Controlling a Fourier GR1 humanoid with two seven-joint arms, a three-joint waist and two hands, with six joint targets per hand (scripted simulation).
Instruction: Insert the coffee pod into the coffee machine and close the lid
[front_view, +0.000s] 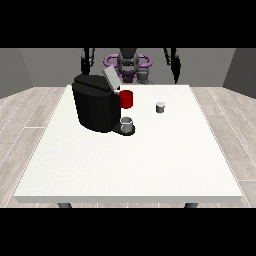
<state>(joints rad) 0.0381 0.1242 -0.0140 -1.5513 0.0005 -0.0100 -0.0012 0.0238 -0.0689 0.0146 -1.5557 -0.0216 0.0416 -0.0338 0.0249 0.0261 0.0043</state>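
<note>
A black coffee machine stands on the left half of the white table, its grey lid tilted up and open. A small grey cup sits on the machine's front tray. The coffee pod, small and grey-white, stands upright on the table to the right of the machine. Both hands hang beyond the table's far edge, away from the pod and the machine: the hand at the view's left behind the machine, the hand at the view's right near the far right corner. Neither holds anything.
The machine's red pod holder is on its right side, above the grey cup. The robot's torso is at the far edge. Wooden floor surrounds the table.
</note>
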